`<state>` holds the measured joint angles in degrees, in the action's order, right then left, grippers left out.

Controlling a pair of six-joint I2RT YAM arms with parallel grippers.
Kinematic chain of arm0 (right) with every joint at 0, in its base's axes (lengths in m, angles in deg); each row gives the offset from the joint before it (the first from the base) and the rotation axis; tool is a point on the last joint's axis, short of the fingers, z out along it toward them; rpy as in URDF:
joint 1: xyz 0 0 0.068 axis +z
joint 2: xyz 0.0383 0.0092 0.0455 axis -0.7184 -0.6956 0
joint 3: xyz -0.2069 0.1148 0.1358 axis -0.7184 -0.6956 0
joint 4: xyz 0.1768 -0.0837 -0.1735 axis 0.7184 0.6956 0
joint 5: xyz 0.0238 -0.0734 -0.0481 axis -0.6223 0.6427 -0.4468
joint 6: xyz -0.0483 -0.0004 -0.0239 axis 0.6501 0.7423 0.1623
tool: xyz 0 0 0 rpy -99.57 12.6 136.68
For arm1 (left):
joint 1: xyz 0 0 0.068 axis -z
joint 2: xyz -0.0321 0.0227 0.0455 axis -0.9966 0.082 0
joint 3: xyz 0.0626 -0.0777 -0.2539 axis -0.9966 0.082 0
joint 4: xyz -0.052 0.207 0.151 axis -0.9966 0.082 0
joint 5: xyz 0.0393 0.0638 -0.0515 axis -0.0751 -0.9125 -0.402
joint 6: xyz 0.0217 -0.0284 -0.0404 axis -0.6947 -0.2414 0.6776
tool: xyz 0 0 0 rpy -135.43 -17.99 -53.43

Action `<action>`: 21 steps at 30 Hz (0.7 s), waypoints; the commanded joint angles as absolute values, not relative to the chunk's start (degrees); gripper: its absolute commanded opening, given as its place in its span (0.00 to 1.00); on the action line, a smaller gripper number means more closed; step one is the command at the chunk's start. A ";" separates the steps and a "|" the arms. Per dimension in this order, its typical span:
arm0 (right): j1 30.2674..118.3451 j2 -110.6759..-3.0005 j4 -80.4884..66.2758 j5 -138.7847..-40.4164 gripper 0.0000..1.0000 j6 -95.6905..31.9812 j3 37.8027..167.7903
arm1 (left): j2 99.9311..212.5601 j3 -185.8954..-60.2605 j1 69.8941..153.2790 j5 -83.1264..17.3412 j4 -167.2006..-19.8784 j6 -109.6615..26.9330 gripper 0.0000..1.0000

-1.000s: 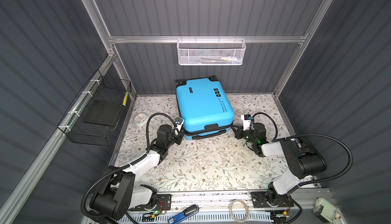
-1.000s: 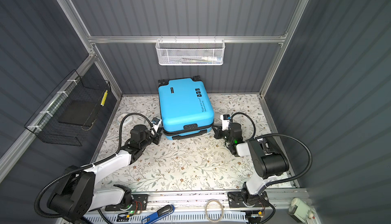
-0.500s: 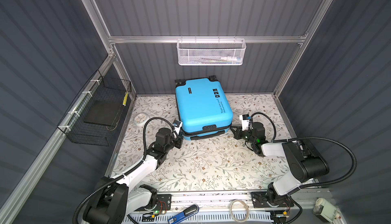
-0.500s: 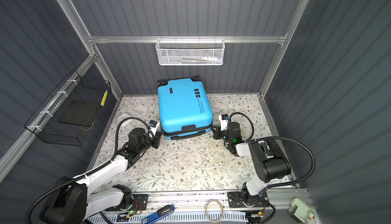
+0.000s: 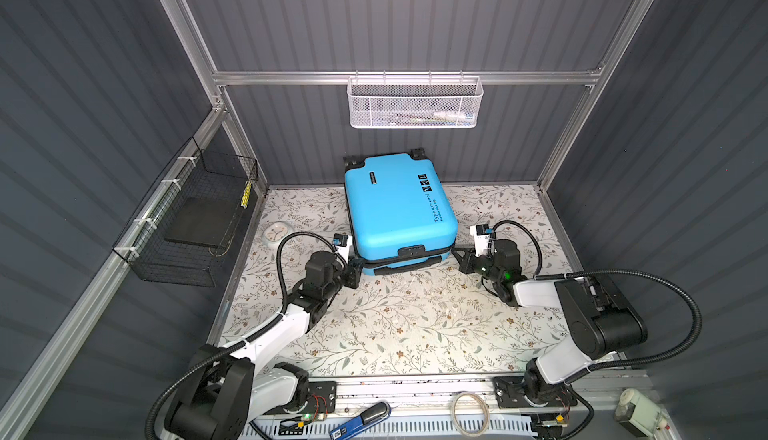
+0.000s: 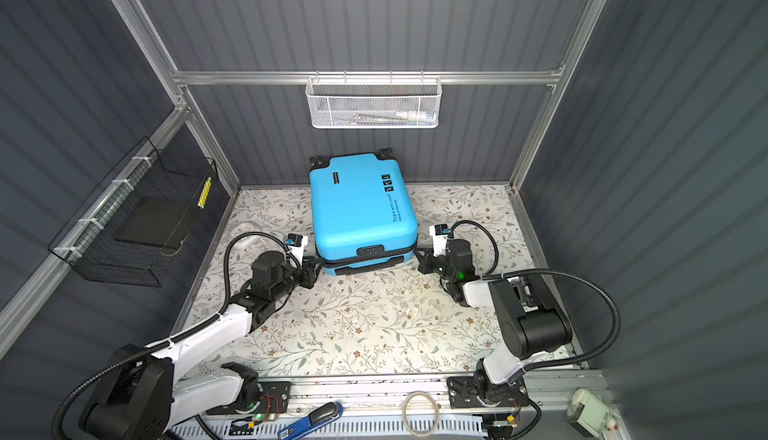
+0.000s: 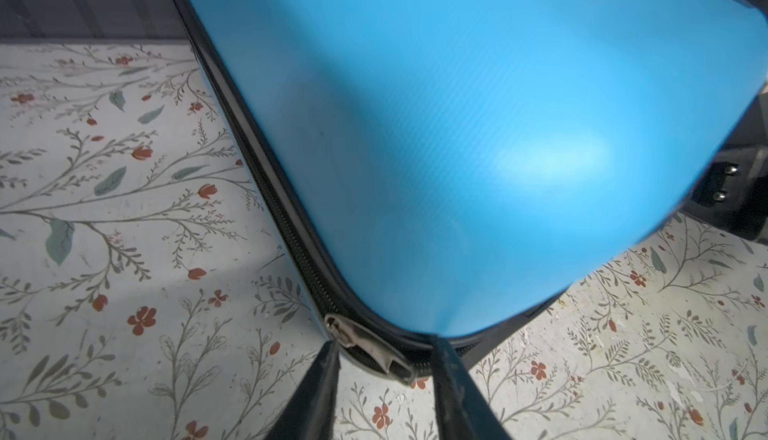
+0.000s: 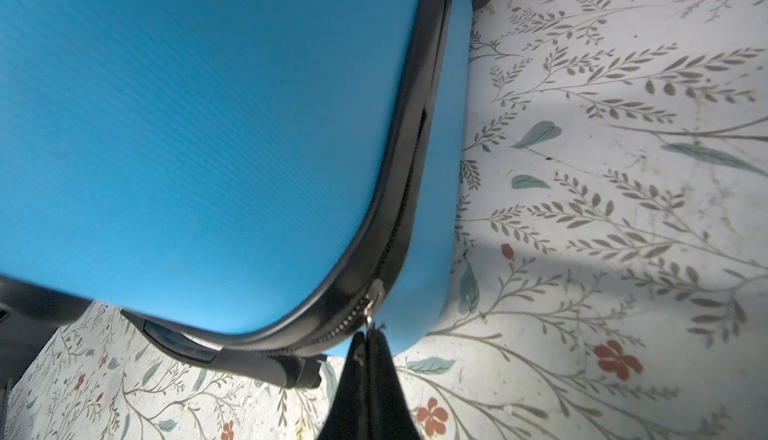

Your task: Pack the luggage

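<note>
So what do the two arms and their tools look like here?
The left arm and right arm have white links, black joints and ribbed black cable conduit. Each ends in a black two-fingered tool, left tool and right tool, with a small white wrist camera. A green light glows on the right.

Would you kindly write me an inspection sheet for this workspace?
Surface: floral mat, scuffed.
Job's things: blue suitcase lying flat, lid down, wheels toward the back wall.
Clutter: small white round object on the mat at left; blue-handled tool and wire coil on the front rail.
Grippers: left gripper open, fingers either side of the left zipper pull; right gripper shut on the right zipper pull.
Cables: black cable loop at each wrist.
Surroundings: white mesh basket on the back rail; black wire basket on the left wall.
</note>
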<state>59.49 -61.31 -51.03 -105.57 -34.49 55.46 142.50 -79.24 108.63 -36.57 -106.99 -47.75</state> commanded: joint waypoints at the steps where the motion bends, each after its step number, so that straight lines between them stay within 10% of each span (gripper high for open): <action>1: 60.48 -60.45 -48.44 -107.15 0.00 -33.32 55.97 | 145.08 -84.44 109.03 -40.69 -99.61 -44.25 0.39; 12: 60.44 -59.83 -47.85 -106.44 0.00 -32.70 55.98 | 137.45 -85.27 109.03 -62.06 -80.65 -32.83 0.19; 21: 60.43 -59.74 -47.66 -106.38 0.00 -32.66 56.13 | 135.06 -87.59 109.86 -46.90 -85.06 -40.30 0.39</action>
